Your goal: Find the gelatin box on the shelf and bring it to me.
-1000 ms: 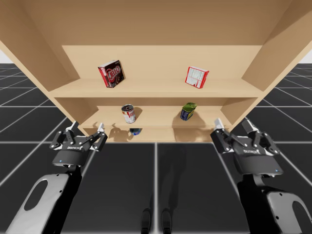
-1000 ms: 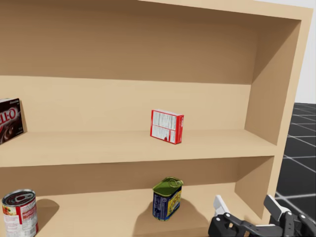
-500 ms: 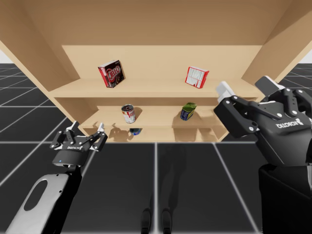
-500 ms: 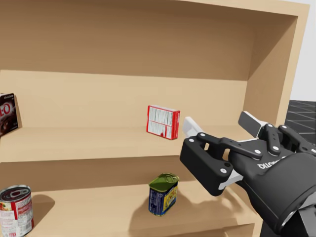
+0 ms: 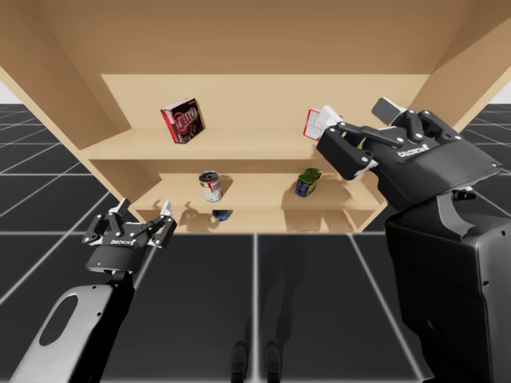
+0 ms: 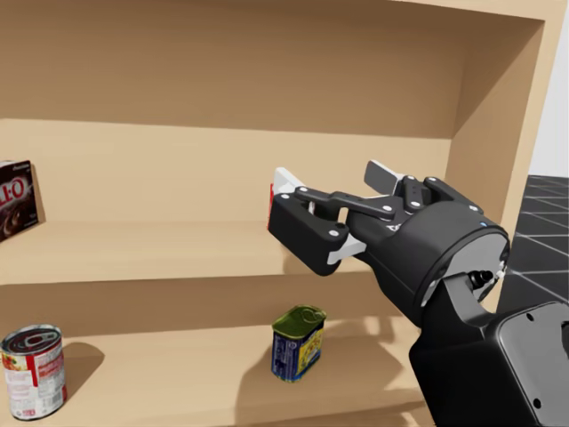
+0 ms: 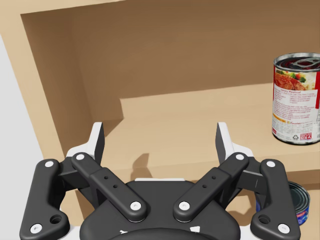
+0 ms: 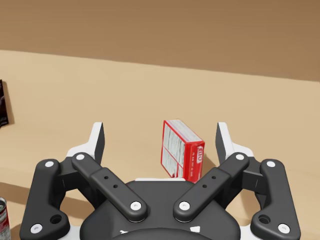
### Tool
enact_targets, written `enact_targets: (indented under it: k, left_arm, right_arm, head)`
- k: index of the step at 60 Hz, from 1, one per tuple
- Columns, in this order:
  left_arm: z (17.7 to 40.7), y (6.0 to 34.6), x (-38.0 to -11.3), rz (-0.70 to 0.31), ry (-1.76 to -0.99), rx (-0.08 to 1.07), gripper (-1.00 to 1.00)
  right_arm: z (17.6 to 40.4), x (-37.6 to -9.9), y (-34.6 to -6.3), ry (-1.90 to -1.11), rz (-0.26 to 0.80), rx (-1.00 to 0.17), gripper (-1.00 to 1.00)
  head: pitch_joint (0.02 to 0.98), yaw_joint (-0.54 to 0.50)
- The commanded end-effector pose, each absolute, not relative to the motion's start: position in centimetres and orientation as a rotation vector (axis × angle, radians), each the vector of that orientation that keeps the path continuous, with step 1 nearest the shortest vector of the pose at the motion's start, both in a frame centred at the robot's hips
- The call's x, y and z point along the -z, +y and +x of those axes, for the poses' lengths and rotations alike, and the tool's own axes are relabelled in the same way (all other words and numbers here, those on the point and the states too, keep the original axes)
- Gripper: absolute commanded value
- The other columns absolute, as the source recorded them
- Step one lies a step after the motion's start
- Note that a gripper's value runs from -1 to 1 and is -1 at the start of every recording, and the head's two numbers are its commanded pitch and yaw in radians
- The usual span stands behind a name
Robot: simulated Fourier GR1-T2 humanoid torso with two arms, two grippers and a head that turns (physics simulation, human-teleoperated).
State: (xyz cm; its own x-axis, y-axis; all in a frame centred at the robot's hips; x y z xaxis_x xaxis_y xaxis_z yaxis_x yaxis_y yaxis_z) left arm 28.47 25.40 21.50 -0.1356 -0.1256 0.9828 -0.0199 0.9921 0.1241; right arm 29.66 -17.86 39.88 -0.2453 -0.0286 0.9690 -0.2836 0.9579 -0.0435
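Fingers (image 8: 98,140) spread wide, my right gripper (image 8: 161,134) has swung up to the wooden shelf's (image 5: 239,145) upper board. The small red-and-white cardboard box (image 8: 182,155) stands just ahead between them, near the board's right end: grasp comes next, I'd say. Low down, my left gripper (image 5: 142,211) idles, fingers parted. Well left stands the dark red cardboard box (image 5: 183,121), the green-lidded blue can (image 5: 307,183) below; nothing blocks.

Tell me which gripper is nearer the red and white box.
Right. My right gripper hovers just before the red and white box, fingers open; my left gripper hangs low before the lower shelf, far off.
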Motion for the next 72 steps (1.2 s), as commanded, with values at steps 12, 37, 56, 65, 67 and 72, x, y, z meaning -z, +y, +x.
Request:
enact_targets:
  k: [12, 37, 56, 65, 67, 72]
  left_arm:
    - [28.4, 25.5, -21.6, 0.11, -1.708, 0.087, -1.0]
    - [28.4, 25.8, -21.9, 0.106, -1.716, 0.067, -1.0]
    - [28.4, 25.8, -21.9, 0.106, -1.718, 0.063, -1.0]
    - [28.4, 25.8, -21.8, 0.108, -1.719, 0.062, -1.0]
    - [28.4, 25.8, -21.8, 0.108, -1.719, 0.061, -1.0]
    - [28.4, 25.8, -21.9, 0.108, -1.72, 0.061, -1.0]
  right_arm:
    - [33.6, -37.7, -17.4, -1.539, 0.212, -0.265, -1.0]
    - [37.0, -36.9, -17.8, -1.557, 0.128, -0.286, -1.0]
    - [37.1, -36.2, -18.5, -1.612, 0.052, -0.282, 1.0]
    - [36.2, -36.5, -19.1, -1.631, 0.046, -0.279, 1.0]
    - [35.7, -36.7, -19.2, -1.644, 0.045, -0.277, 1.0]
    - [34.5, -37.2, -19.6, -1.665, 0.047, -0.276, 1.0]
  head:
    - [0.292, -0.23]
    - [0.303, -0.21]
    - [0.305, -0.21]
    - [0.306, -0.21]
    - [0.307, -0.21]
    - [0.306, -0.21]
